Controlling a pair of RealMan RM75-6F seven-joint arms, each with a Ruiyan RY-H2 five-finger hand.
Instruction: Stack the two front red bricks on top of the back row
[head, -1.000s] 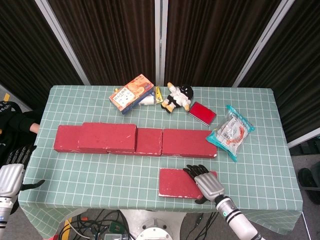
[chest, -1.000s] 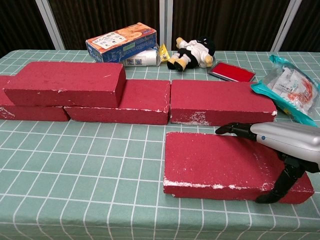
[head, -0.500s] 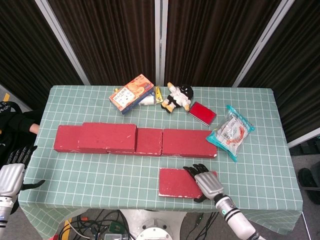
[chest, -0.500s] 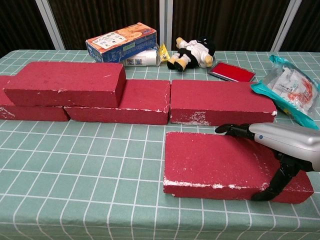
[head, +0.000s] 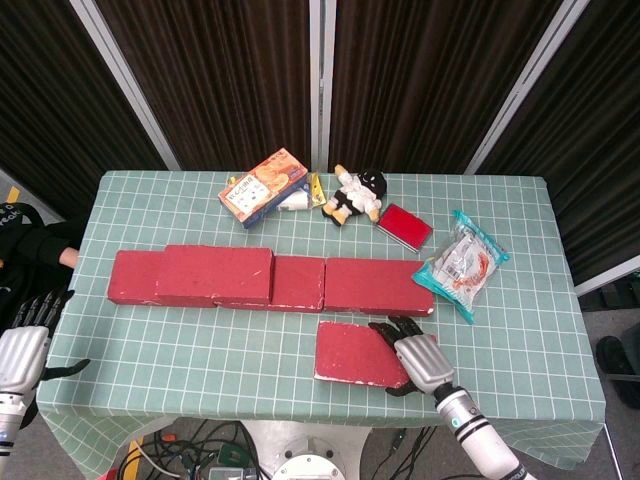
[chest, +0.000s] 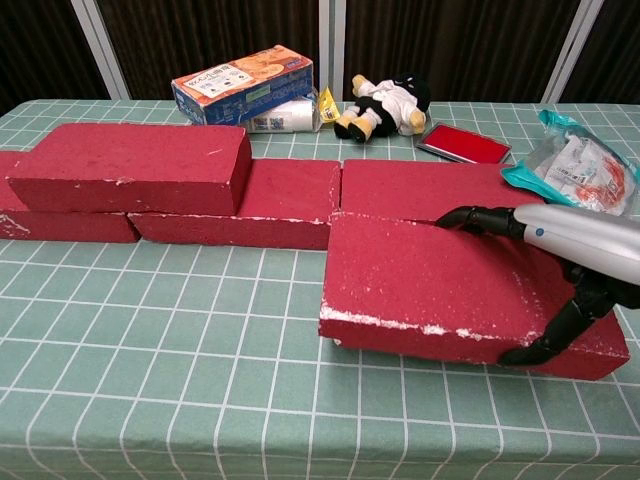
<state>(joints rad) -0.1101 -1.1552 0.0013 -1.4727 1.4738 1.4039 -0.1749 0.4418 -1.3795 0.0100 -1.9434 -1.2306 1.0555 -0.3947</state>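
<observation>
My right hand (head: 417, 357) (chest: 560, 250) grips the right end of the front red brick (head: 355, 353) (chest: 440, 290), fingers over its top and thumb under its near edge. The brick is lifted off the cloth and tilted, its far edge just short of the back row. The back row of red bricks (head: 340, 284) (chest: 290, 200) runs across the table's middle. One red brick (head: 213, 273) (chest: 130, 165) lies stacked on the row's left part. My left hand (head: 22, 350) hangs open off the table's left front corner, holding nothing.
Behind the row lie a snack box (head: 265, 186) (chest: 243, 82), a plush doll (head: 356, 194) (chest: 385, 106), a small red case (head: 404, 225) (chest: 463, 143) and a plastic bag of goods (head: 461, 262) (chest: 585, 175). Green checked cloth (head: 200, 350) covers the table.
My right hand has raised the front brick off the cloth and carried it back toward the row. The left hand has stayed put.
</observation>
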